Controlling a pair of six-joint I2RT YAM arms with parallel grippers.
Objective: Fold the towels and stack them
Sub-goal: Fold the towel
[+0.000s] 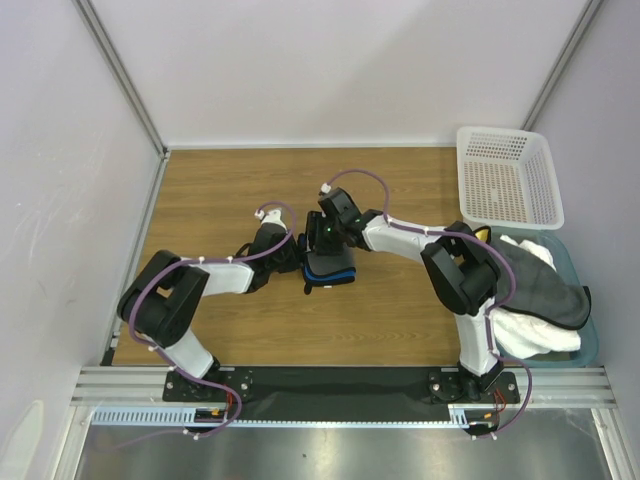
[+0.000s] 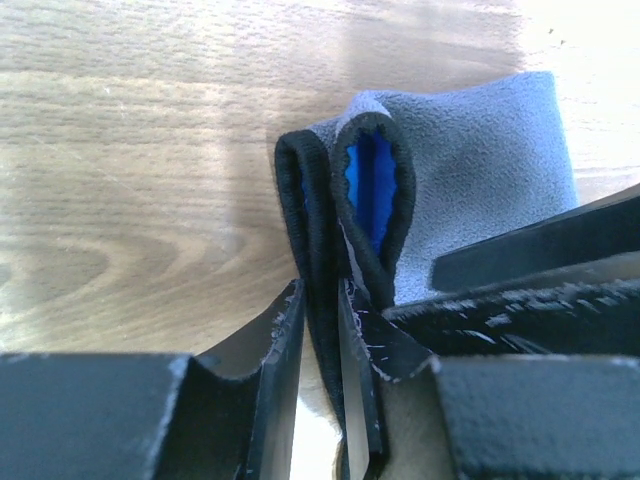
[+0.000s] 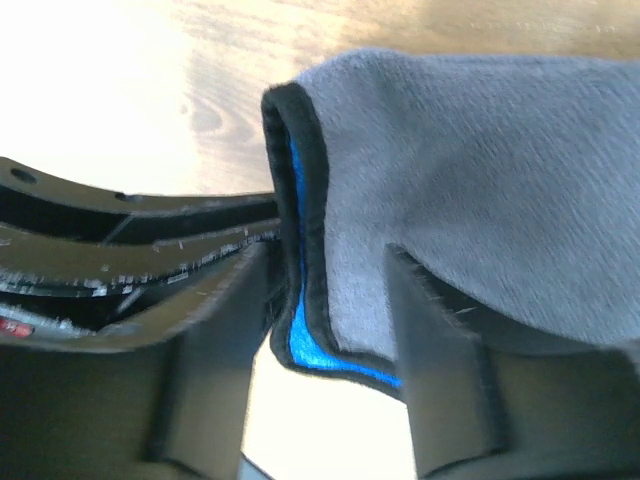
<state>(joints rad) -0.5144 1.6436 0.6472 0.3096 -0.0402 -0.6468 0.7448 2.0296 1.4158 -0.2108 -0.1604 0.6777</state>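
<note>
I've got the fuzzy dark grey towel (image 1: 330,268) folded on the wooden table (image 1: 220,210), its black-and-blue hem looped. My left gripper (image 2: 320,310) is pinched tight on that hem, and my right gripper (image 3: 325,270) has its 2 jaws apart around the edge. At the right, a bluish bin (image 1: 590,325) holds the fluffy white towel (image 1: 545,338) under a dark cloth (image 1: 545,290), beside the perforated basket (image 1: 505,180).

Overhead plus wrist close-ups, towel (image 1: 330,268) shared

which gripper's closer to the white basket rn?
Right, narrowly. Both sit mid-table at the grey towel, well left of the basket: left gripper pinching the towel's left edge, right gripper straddling the same edge.
</note>
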